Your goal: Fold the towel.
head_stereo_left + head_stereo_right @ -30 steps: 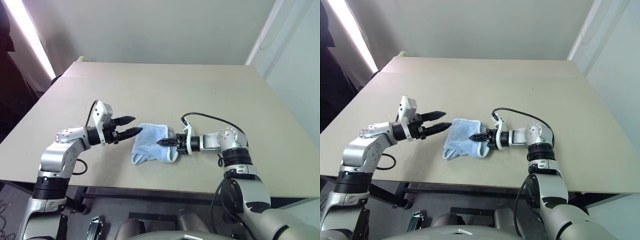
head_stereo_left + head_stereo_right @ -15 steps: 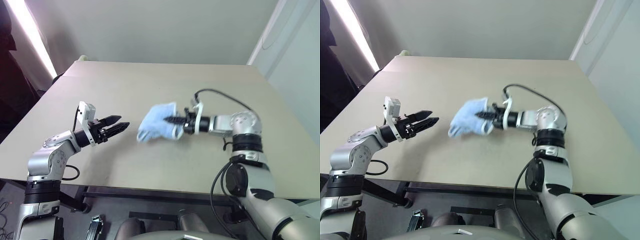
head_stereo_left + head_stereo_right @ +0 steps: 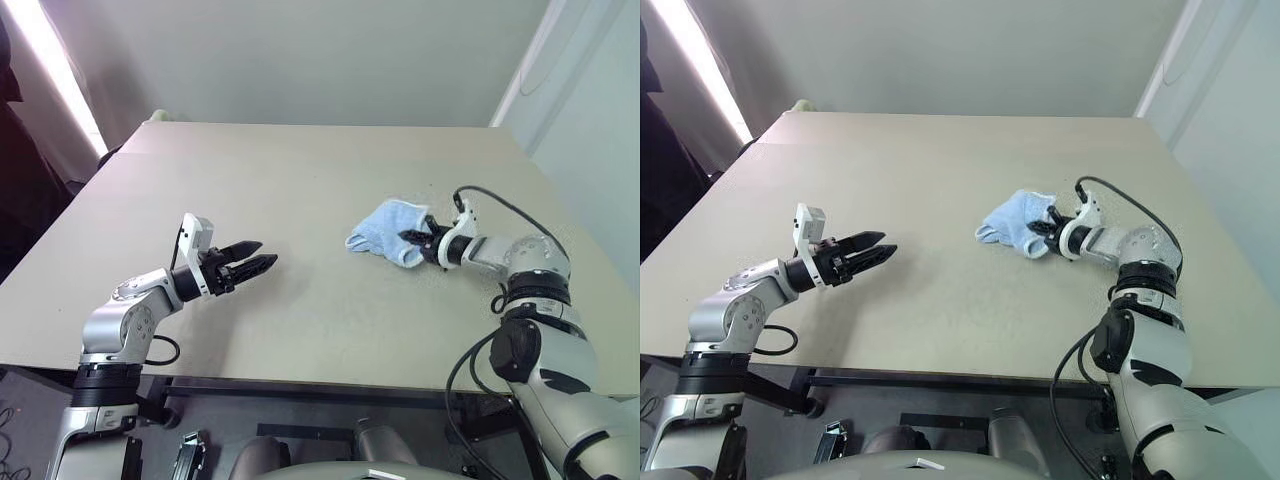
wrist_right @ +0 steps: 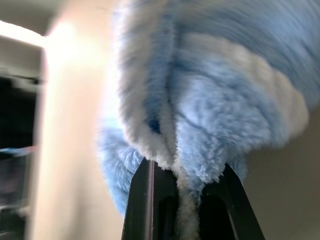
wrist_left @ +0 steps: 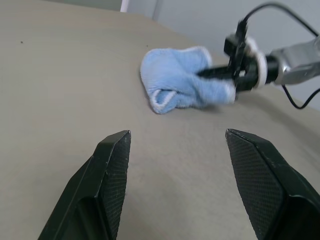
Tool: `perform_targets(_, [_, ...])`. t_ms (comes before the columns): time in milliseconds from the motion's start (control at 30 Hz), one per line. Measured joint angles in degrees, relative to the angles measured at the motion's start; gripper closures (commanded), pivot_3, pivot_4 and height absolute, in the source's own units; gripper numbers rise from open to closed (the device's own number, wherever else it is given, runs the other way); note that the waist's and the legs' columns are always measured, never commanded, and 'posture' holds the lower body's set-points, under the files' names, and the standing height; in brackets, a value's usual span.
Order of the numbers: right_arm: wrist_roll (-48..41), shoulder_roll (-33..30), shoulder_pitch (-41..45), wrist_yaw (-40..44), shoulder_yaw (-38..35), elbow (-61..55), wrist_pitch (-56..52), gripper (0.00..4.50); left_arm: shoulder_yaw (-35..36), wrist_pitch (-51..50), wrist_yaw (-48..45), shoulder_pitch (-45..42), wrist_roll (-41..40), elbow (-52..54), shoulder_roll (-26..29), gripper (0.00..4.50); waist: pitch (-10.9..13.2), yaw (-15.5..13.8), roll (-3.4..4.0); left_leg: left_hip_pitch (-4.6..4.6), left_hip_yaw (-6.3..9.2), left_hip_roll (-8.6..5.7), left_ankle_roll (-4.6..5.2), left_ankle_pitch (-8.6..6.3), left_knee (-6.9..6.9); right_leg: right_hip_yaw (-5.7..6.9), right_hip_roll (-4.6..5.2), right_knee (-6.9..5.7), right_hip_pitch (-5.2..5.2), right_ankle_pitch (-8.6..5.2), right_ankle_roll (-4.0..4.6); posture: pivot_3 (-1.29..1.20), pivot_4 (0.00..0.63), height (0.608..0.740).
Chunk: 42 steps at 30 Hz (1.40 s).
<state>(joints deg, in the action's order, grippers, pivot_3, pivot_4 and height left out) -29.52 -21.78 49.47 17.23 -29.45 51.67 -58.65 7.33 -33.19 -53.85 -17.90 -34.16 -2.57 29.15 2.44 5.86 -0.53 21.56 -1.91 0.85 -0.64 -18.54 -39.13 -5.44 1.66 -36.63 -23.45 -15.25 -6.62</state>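
The light-blue towel (image 3: 385, 229) lies bunched on the right part of the tan table (image 3: 300, 180), with a whitish hem along its edge. My right gripper (image 3: 412, 238) is shut on the towel's right end, and the cloth (image 4: 200, 125) bulges out from between its fingers. My left gripper (image 3: 262, 256) stands open over the table's left front, well apart from the towel, pointing toward it with nothing between its fingers (image 5: 112, 165). The towel (image 5: 175, 82) and the right gripper (image 5: 220, 72) lie ahead of those fingers.
The table's near edge (image 3: 300, 375) runs below both arms. A wall stands behind the far edge. A black cable (image 3: 500, 205) loops over my right wrist. Bare tabletop lies between the two grippers.
My right gripper closed on the towel and dragged it to the right and farther back across the table. The left gripper stayed open and drew back slightly to the left.
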Motion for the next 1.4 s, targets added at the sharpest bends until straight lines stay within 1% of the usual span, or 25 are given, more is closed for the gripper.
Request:
perform_targets(33, [0.43,-0.03,0.02,-0.08,0.43,0.43,1.05,4.5,-0.02,0.0,0.0,-0.06,0.02,-0.01,0.0,1.29,0.0,0.0,0.0,-0.01,-0.01,0.0,0.0,0.0,0.0,-0.01,0.0,0.0,0.02,0.0,0.0,0.0,0.0,0.716])
perform_targets(100, [0.91,-0.05,0.21,-0.83,0.53,1.34,2.96,3.81,-0.07,0.0,-0.05,-0.39,0.18,-0.01,0.04,1.29,-0.01,-0.09,-0.02,-0.08,-0.01,0.0,0.0,0.0,-0.02,-0.01,0.0,0.0,0.08,0.0,-0.01,0.0,0.0,0.716])
perform_targets(133, [1.05,-0.07,0.23,-0.99,0.5,1.67,3.46,3.57,-0.08,0.0,-0.12,-0.46,0.32,-0.01,0.13,1.29,-0.01,-0.12,-0.02,-0.1,-0.01,0.0,0.0,0.0,-0.02,-0.01,0.0,0.0,0.11,0.0,0.0,0.0,0.0,0.716])
perform_targets(200, [1.02,-0.13,0.46,-0.72,0.47,1.87,3.95,2.92,-0.11,0.02,-0.25,-0.46,0.65,-0.02,0.22,1.29,-0.02,-0.18,-0.02,-0.14,0.0,0.0,0.0,0.0,-0.03,-0.01,0.0,-0.01,0.15,0.0,0.0,0.0,0.0,0.716])
perform_targets(233, [0.99,-0.17,0.62,-0.47,0.51,1.91,3.92,2.49,-0.16,0.04,-0.36,-0.46,0.83,-0.04,0.24,1.29,-0.02,-0.24,-0.04,-0.16,0.01,0.0,0.0,0.0,-0.04,-0.01,0.0,-0.01,0.17,0.0,0.0,0.0,0.0,0.716])
perform_targets(467, [0.03,-1.81,1.39,2.96,2.05,1.42,1.59,0.19,-0.55,0.41,-0.91,-0.45,1.74,-0.06,1.59,1.29,-0.03,-0.48,-0.04,-0.14,0.05,-0.01,0.0,0.0,-0.07,0.02,0.02,0.03,0.22,0.01,-0.01,0.0,0.0,0.716])
perform_targets(500, [0.1,-2.57,1.34,4.52,3.36,0.68,0.79,0.03,-1.2,1.02,-1.12,-0.33,2.55,-0.02,2.44,1.29,-0.02,-0.49,-0.03,-0.13,0.05,-0.01,0.0,0.0,-0.07,0.02,0.02,0.05,0.21,0.01,-0.01,0.0,0.0,0.716])
perform_targets(667, [1.34,-8.1,-0.47,11.37,9.73,-5.03,-2.57,0.03,-2.35,2.79,-2.3,0.58,4.58,0.41,3.66,1.29,-0.01,-0.45,-0.01,-0.01,0.05,0.0,0.0,0.0,-0.02,0.04,0.02,0.13,0.1,0.01,-0.01,0.0,0.0,0.716])
perform_targets(800, [2.73,-12.76,-3.5,18.49,15.94,-14.27,-1.9,0.03,-3.82,4.17,-3.54,0.85,6.22,0.52,5.07,1.29,0.01,-0.32,0.02,-0.03,0.03,0.01,0.0,0.0,0.01,0.04,0.0,0.14,0.09,0.0,-0.01,0.0,0.0,0.716])
perform_targets(867, [3.51,-13.8,-4.17,20.93,17.78,-17.92,-0.35,0.03,-4.04,4.75,-3.69,1.1,6.61,0.52,5.13,1.29,0.01,-0.21,0.02,-0.06,0.0,0.03,0.0,0.0,0.01,0.03,-0.01,0.11,0.09,0.01,-0.01,0.0,0.0,0.716])
perform_targets(1000, [5.42,-12.34,-4.24,23.19,20.53,-24.48,8.73,0.03,-4.32,4.96,-3.85,1.14,6.92,0.51,5.13,1.29,0.01,-0.38,0.02,-0.11,0.02,0.05,0.0,0.0,-0.01,0.02,-0.02,0.02,0.1,0.01,-0.01,0.0,0.0,0.716])
perform_targets(1067, [7.61,-9.67,-4.13,23.02,22.27,-24.83,14.85,0.03,-4.34,5.0,-3.87,1.33,7.27,0.56,5.19,1.29,-0.01,-0.31,-0.01,-0.12,0.01,0.05,0.0,0.0,-0.02,0.02,-0.02,0.02,0.11,0.01,0.0,0.0,0.0,0.716])
perform_targets(1133, [10.75,-5.31,-4.14,21.92,24.9,-23.59,22.99,0.03,-4.82,5.0,-3.87,1.4,7.42,0.9,5.13,1.29,0.0,-0.17,0.0,-0.11,-0.03,0.05,0.0,0.0,-0.03,-0.02,0.0,-0.04,0.07,0.01,-0.01,0.0,0.0,0.716])
perform_targets(1200, [12.86,-1.48,-3.83,21.2,26.55,-19.39,29.24,0.03,-5.04,5.0,-3.83,1.68,7.42,1.73,5.07,1.29,-0.01,-0.29,-0.01,-0.1,-0.03,0.06,-0.01,0.01,-0.03,-0.02,0.02,-0.08,0.05,0.01,0.0,0.0,0.0,0.716])
perform_targets(1233, [14.17,0.37,-3.38,21.01,27.43,-15.32,32.41,0.03,-5.03,4.99,-3.67,2.14,7.42,2.36,5.11,1.29,-0.01,-0.36,-0.01,-0.11,-0.03,0.05,-0.02,0.01,-0.03,-0.02,0.06,-0.1,0.05,0.01,0.0,0.0,0.0,0.716])
perform_targets(1300, [16.94,2.71,-2.76,20.15,29.04,-6.59,37.9,0.03,-4.96,4.87,-3.4,3.03,7.38,3.25,5.13,1.29,-0.01,-0.57,-0.01,-0.08,-0.01,0.01,-0.03,0.02,-0.03,0.01,0.15,-0.09,0.05,0.01,0.0,0.0,0.0,0.716])
perform_targets(1400, [19.45,3.53,-2.01,18.57,29.46,3.33,43.52,0.03,-4.76,4.64,-3.07,4.15,7.28,3.78,5.18,1.29,0.0,-0.6,0.0,-0.07,-0.02,-0.07,-0.04,0.02,-0.04,0.02,0.26,-0.12,0.04,0.01,0.0,0.0,0.0,0.716])
